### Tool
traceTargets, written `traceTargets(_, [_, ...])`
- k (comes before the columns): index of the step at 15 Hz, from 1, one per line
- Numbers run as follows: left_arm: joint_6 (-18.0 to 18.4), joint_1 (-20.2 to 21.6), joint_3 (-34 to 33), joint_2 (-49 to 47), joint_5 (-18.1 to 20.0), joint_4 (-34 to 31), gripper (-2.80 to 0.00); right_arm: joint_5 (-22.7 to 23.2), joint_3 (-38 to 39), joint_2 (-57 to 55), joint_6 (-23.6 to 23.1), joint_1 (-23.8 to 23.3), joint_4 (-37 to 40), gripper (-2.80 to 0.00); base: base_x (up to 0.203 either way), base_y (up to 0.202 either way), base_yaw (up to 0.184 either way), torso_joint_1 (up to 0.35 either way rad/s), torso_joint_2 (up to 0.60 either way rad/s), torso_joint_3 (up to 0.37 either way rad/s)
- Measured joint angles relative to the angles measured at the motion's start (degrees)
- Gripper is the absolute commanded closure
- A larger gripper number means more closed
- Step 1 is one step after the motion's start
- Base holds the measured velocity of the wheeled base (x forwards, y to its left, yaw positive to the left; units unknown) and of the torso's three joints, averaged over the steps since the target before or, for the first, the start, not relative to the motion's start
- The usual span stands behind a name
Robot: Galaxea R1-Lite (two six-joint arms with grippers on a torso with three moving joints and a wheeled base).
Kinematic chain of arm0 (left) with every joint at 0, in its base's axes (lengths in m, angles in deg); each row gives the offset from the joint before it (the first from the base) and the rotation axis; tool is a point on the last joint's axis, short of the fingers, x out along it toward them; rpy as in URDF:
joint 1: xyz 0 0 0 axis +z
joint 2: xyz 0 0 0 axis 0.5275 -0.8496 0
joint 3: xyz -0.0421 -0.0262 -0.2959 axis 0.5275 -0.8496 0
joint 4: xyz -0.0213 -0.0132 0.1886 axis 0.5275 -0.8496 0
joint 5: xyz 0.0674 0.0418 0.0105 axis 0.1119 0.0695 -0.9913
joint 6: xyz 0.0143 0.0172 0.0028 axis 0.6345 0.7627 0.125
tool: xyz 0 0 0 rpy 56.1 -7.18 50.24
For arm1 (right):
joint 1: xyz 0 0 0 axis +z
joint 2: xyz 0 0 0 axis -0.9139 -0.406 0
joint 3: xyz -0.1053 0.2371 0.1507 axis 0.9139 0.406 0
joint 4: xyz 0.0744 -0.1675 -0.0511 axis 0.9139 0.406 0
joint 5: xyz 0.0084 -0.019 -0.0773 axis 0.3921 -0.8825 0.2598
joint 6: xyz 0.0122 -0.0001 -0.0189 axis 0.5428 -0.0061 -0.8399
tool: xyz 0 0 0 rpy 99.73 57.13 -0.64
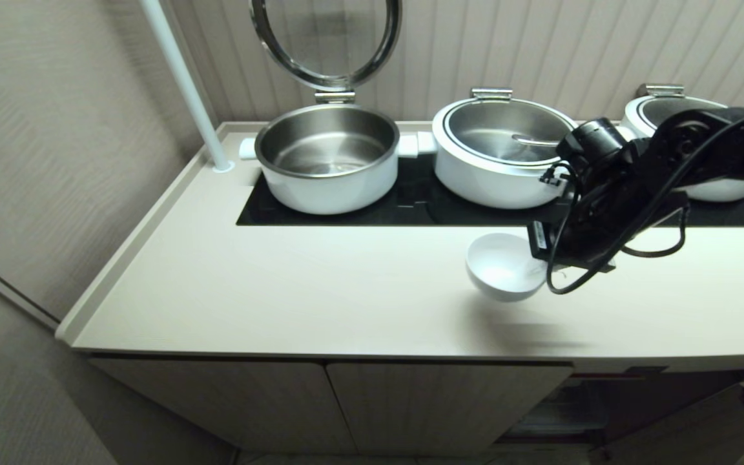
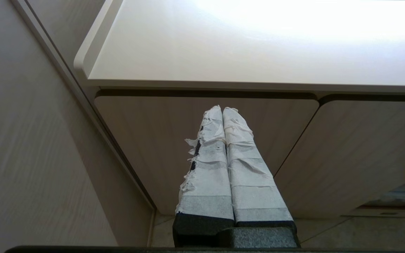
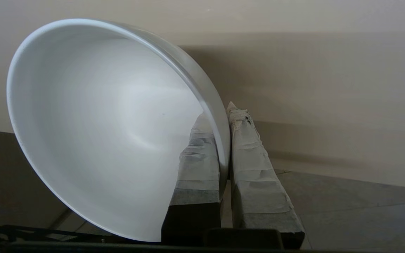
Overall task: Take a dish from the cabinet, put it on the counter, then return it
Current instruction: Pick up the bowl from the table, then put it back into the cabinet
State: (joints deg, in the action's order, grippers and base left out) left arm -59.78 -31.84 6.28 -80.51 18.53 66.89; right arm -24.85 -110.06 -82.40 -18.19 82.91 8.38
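The open pot (image 1: 327, 158) is empty, and so is my bowl (image 1: 503, 266). My right gripper (image 1: 543, 261) pinches its rim above the counter (image 1: 320, 290), tilted, mouth facing left. My left gripper (image 2: 222, 110) is closed by the cabinet (image 2: 174, 133).

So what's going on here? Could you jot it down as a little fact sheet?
Held item: small round white ceramic bowl, tilted, above the beige countertop
Right gripper: pinching the bowl's rim, one finger inside, one outside
Left gripper: shut, empty, parked low before the closed beige cabinet doors
Behind: white pots on the black cooktop, leftmost lid up
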Motion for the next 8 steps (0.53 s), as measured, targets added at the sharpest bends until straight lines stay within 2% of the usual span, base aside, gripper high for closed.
traceTargets(8, [0.00,0.00,0.00,0.00,-0.02,0.00,0.00,-0.04,15.34,10.66,-0.07,-0.88,-7.74,0.00,0.000,0.000,0.000,0.000,0.00,0.000])
